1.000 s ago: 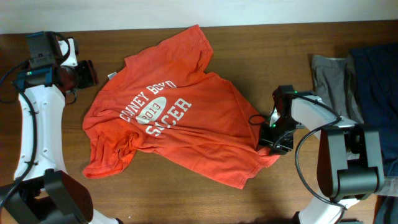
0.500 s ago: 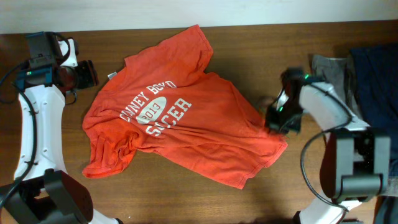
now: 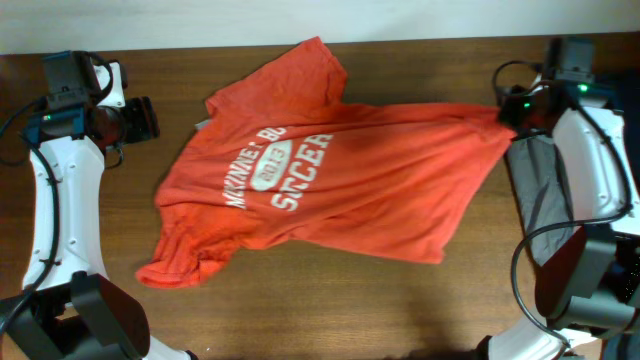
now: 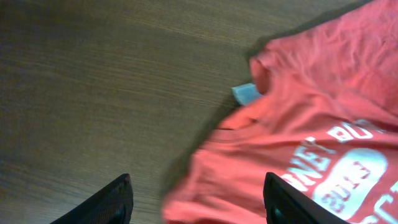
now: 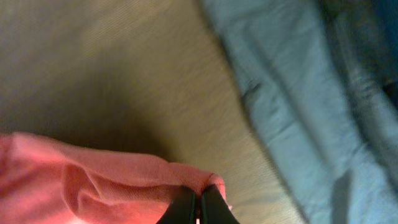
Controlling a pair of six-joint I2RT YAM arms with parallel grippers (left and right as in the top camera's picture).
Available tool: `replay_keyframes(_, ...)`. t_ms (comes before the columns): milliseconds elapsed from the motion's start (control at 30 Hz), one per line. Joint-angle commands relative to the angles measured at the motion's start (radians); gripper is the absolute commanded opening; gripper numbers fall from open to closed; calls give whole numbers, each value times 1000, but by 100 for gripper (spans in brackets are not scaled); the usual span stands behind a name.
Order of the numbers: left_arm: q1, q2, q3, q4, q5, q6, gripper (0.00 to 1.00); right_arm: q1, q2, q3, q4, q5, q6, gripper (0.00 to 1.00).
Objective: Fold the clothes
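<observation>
Right gripper (image 5: 199,200), clamped on a corner of the orange-red short-sleeved T-shirt (image 3: 380,200), has dragged it outward. The fabric trailing behind now lies flatter, probably easing folding. Left gripper (image 4: 198,198) stands wide, empty.

- The T-shirt (image 3: 330,190) is orange-red with short sleeves and lies print side up on the wooden surface (image 3: 300,310), rumpled and not folded.
- White print crosses the chest at a slant. The words "2013" and "Soccer" read clearly, and the line above them is partly lost in a crease.
- One sleeve points toward the far edge. The near-left end is bunched into thick wrinkles.
- A pale blue label (image 4: 245,93) shows at the neck, on the left.
- The right end narrows to a taut point, where a fold of cloth is pinched in the closed right pincer (image 5: 199,208).
</observation>
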Motion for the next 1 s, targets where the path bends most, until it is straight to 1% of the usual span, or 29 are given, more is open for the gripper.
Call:
replay_keyframes(0,-6,-10,7,2,14,21,68,-35,32,16,43,30,-31,55)
replay_keyframes(33,-6,-9,7,2,15,21,70,-36,32,16,47,30,-47,72)
replay_keyframes(100,-6,-8,7,-2,19,23,72,-36,28,16,31,18,-67,81)
replay_keyframes(167,-11,-6,7,-13,22,46,73,-36,23,16,3,-25,-67,82)
replay_keyframes(233,-24,-2,7,-27,22,67,74,-36,20,19,-48,-108,-67,82)
replay_keyframes(333,-56,13,-4,-56,49,67,74,-33,19,19,-183,-233,-66,78)
replay_keyframes(433,-101,40,-33,-65,55,67,74,-18,19,5,-327,-259,-66,74)
replay_keyframes(467,-116,51,-46,-54,53,74,74,-11,19,-3,-356,-259,-66,72)
replay_keyframes(533,-147,87,-74,-18,54,107,73,11,19,-27,-389,-261,-66,72)
replay_keyframes(600,-178,142,-93,27,55,149,63,40,19,-54,-420,-262,-68,72)
replay_keyframes(633,-189,166,-97,43,55,162,60,53,19,-65,-429,-263,-75,72)
replay_keyframes(700,-215,233,-98,79,52,192,60,83,19,-82,-441,-263,-89,72)
replay_keyframes(767,-231,285,-98,106,27,198,59,111,19,-87,-457,-264,-92,71)
replay_keyframes(800,-235,307,-98,119,16,198,57,124,19,-87,-470,-273,-111,72)
replay_keyframes(867,-240,346,-98,138,14,198,48,149,17,-87,-499,-308,-171,69)
replay_keyframes(933,-241,377,-98,146,14,198,35,171,16,-87,-528,-310,-182,69)
replay_keyframes(967,-241,388,-98,148,14,198,31,181,16,-87,-539,-312,-192,68)
